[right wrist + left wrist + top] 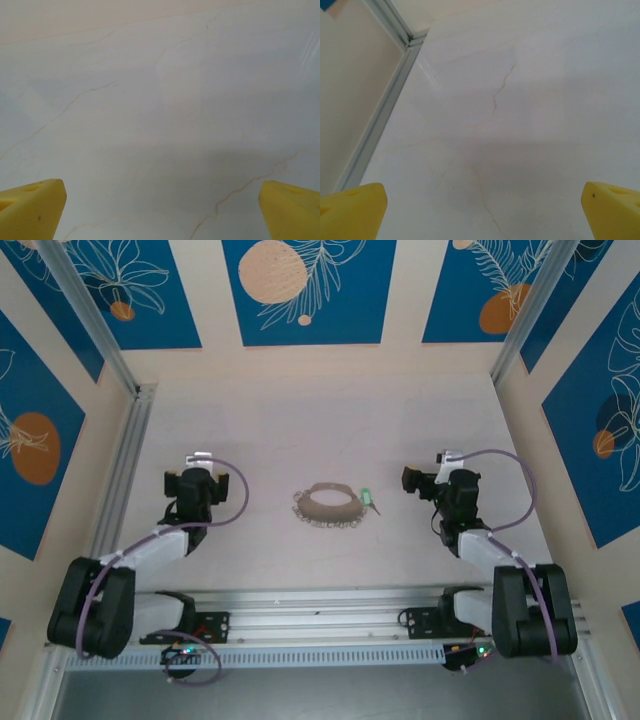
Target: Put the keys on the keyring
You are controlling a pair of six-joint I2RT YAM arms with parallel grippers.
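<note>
The keyring [328, 506] lies flat at the centre of the top view. Its loop encloses nothing but bare tabletop [320, 410]. The small green key [367, 497] sits outside the loop, just beside its right edge; whether they touch cannot be told.

The left end effector [482, 212] has its yellow fingers spread wide with nothing between them, and a metal rail [385, 105] runs along the upper left of its wrist view. The right end effector [162, 207] is likewise spread and empty over plain veined surface. Both stand well apart from the keyring, one on each side, with open tabletop between.
</note>
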